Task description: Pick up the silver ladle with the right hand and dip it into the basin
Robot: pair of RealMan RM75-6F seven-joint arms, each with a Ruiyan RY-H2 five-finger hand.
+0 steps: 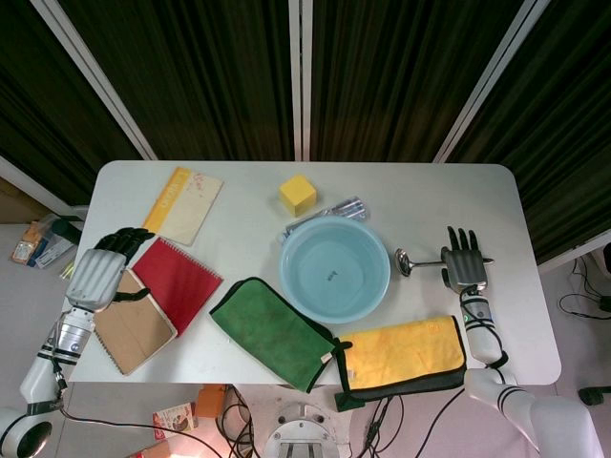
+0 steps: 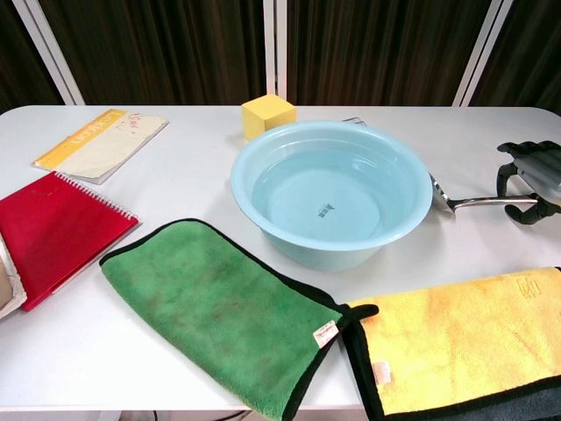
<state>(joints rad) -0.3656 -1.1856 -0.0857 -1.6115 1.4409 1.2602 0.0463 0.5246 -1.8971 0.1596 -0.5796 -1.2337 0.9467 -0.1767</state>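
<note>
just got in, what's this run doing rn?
The right hand is over the handle of the silver metal ladle, which lies flat on the white table just right of the light blue plastic basin. Whether the fingers have closed on the handle can't be told; the ladle isn't lifted and its bowl is outside the basin. The left hand rests over a brown notebook at the left end of the table, uninvolved.
</note>
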